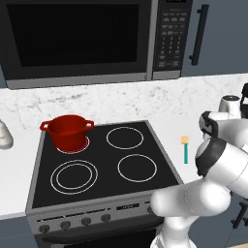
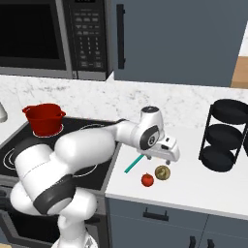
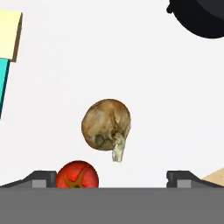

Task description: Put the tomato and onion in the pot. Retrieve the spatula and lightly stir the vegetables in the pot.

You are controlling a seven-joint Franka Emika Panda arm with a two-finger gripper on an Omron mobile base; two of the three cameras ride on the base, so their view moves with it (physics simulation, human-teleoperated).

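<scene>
On the white counter right of the stove lie the tomato (image 2: 147,180) and the brown onion (image 2: 162,172), close together. My gripper (image 2: 168,159) hovers just above them, pointing down, open and holding nothing. In the hand view the onion (image 3: 107,124) sits in the centre, and the tomato (image 3: 77,175) lies low by the left fingertip (image 3: 43,178). My gripper (image 3: 111,179) stands wide there. The spatula (image 1: 185,147) lies on the counter beside the stove; its pale head (image 3: 8,35) shows at the hand view's left edge. The red pot (image 1: 68,131) stands on the back-left burner.
A black tiered rack (image 2: 230,135) stands on the counter to the right of the vegetables; its foot (image 3: 201,17) shows in the hand view. The black stovetop (image 1: 104,193) has several burners. A microwave (image 1: 77,38) hangs above it.
</scene>
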